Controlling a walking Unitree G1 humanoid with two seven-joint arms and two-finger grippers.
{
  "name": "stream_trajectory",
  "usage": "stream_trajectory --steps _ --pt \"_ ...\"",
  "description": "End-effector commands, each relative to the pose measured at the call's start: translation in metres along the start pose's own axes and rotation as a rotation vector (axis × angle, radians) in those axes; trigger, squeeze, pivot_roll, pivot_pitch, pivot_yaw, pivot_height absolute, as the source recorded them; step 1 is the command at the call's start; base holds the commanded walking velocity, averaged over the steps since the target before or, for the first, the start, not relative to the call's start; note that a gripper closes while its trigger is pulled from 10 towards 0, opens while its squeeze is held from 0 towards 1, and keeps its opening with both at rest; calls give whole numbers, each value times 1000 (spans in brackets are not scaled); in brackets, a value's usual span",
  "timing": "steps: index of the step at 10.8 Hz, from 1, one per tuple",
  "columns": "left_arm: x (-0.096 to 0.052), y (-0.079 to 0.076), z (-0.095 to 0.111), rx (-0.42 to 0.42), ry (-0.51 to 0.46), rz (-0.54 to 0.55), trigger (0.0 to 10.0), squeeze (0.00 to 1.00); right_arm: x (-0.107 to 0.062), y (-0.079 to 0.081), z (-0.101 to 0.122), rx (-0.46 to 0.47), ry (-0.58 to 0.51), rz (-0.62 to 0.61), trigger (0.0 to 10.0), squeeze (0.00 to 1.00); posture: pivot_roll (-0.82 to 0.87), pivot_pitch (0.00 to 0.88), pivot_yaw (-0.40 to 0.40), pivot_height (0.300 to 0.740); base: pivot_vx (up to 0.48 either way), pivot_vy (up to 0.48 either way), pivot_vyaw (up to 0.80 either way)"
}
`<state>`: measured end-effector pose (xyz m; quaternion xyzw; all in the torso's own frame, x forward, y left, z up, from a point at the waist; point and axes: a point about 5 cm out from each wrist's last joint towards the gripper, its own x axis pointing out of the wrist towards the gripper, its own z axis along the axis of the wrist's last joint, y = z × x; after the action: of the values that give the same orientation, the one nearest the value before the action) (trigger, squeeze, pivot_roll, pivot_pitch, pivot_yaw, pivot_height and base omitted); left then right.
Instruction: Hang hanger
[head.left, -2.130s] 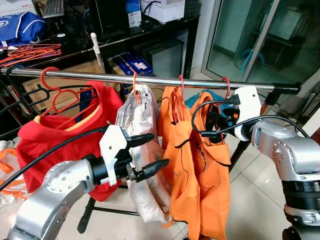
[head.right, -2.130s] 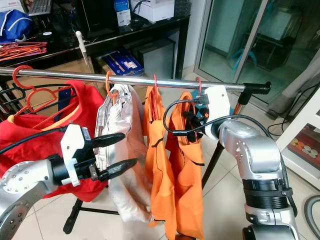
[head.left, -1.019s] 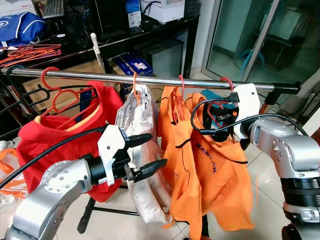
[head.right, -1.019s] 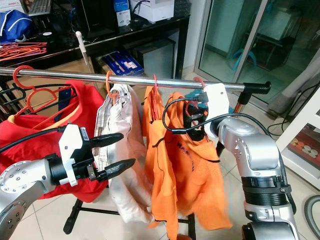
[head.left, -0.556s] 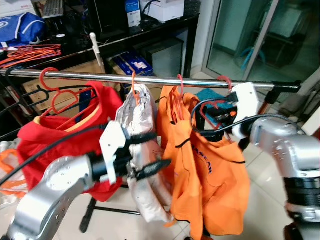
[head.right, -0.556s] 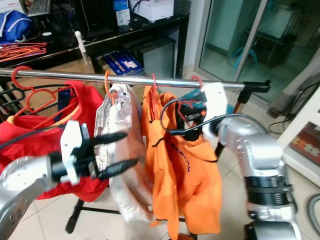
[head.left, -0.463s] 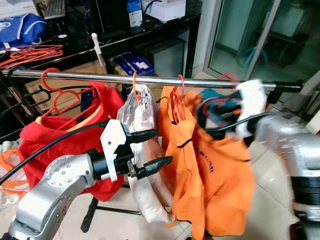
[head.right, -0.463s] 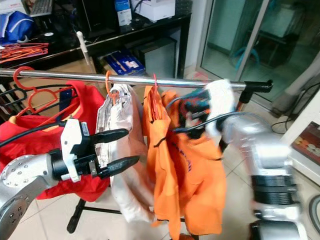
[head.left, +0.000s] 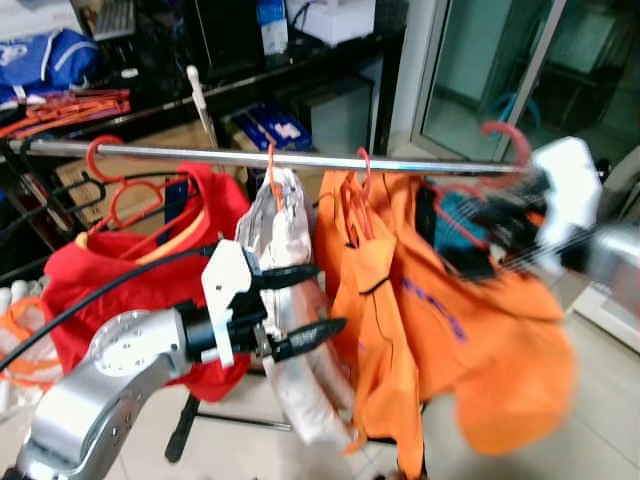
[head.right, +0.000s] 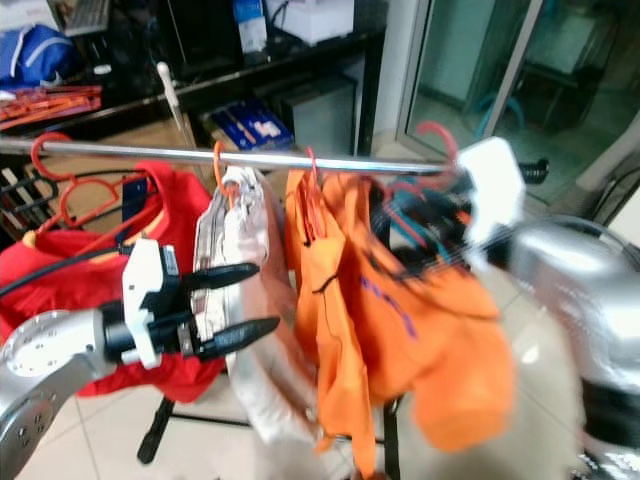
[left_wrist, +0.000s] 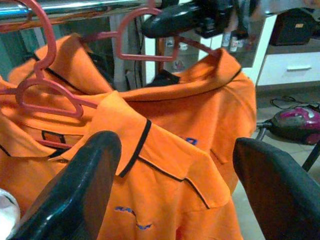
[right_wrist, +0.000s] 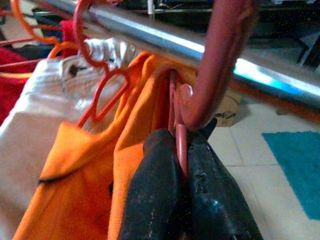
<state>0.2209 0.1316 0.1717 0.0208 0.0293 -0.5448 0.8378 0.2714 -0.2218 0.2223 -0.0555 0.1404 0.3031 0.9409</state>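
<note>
Glass doors are filling the background at two o'clock, a dark shelf of boxes is standing at twelve, and a chrome rail (head.left: 300, 160) is crossing the scene from nine to three. The right gripper (right_wrist: 181, 165) is pinching the red hanger (right_wrist: 210, 70) just below its hook, fingers clamped tight on the wire, and is lifting it with an orange shirt (head.left: 500, 320) draped from it. The hook (head.left: 505, 135) is riding above the rail at about two o'clock, blurred, not seated on the bar.

By my judgement the hanger is being taken off the rail: the hook has just been lifted off the bar and is being carried away from it.

The left gripper (head.left: 300, 305) is hovering at seven o'clock in front of the white garment (head.left: 290, 290), its two fingers spread apart and holding nothing.

Counting what hangs on the rail: one red shirt (head.left: 120, 270), one white garment, one further orange shirt (head.left: 365, 270), making three, plus the carried one. More red hangers (head.left: 60, 105) are lying in a loose pile at ten o'clock, too tangled to number.
</note>
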Motion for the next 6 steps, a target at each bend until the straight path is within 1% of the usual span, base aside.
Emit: stream_trajectory --steps 1,2,3,4,5,6 --pt "-1 2 1 7 6 10 10000 0 -9 3 6 -36 -29 22 0 0 -200 0 71 740 0 0 0" --pt "1 4 0 34 3 40 10000 0 -13 6 -3 -33 2 26 0 0 -200 0 71 740 0 0 0" --pt "3 8 -4 34 38 95 10000 0 -17 10 -11 -32 30 30 0 0 -200 0 71 740 0 0 0" --pt "7 19 -11 53 77 203 10000 0 -19 15 -21 -38 56 17 0 0 -205 0 73 740 0 0 0" --pt "10 18 -12 75 71 198 10000 0 -20 22 -31 -35 56 -21 0 0 -211 0 75 740 0 0 0" --pt "12 17 -11 75 71 195 10000 0 -21 24 -35 -19 43 -60 0 0 -211 0 75 740 0 0 0"
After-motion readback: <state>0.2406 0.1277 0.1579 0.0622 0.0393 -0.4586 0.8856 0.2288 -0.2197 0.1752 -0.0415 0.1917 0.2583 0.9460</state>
